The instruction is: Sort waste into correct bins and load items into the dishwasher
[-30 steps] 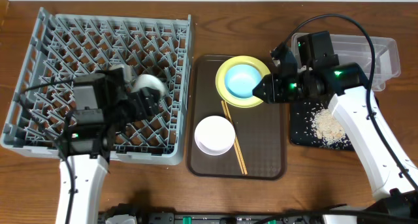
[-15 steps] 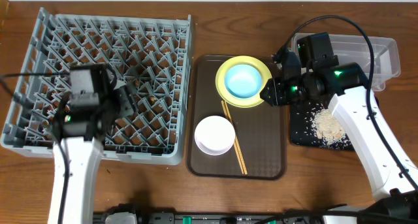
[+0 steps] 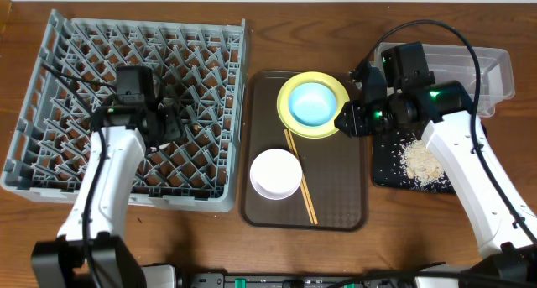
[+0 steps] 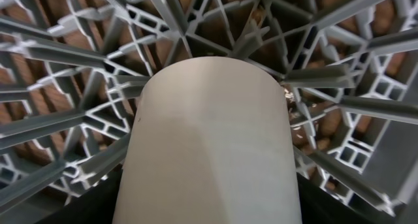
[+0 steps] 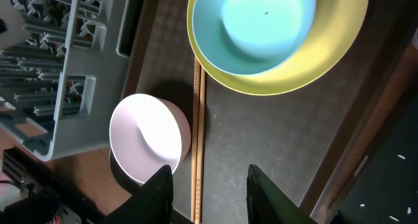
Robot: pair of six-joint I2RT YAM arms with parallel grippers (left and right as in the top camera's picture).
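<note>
My left gripper hangs over the middle of the grey dishwasher rack, shut on the small white cup. The cup fills the left wrist view, pointing down at the pegs, and is hidden in the overhead view. My right gripper is open and empty just right of the yellow plate, which holds the light blue bowl. In the right wrist view its fingers straddle bare tray, with the chopsticks and the pink bowl to the left.
The plate, pink bowl and chopsticks lie on a brown serving tray. To its right, a black tray holds rice scraps. A clear tub stands at the back right, partly behind my right arm.
My left arm has moved down and slightly left over the rack, turning the wrist so the cup went out of overhead sight. The right gripper shifted slightly right.
</note>
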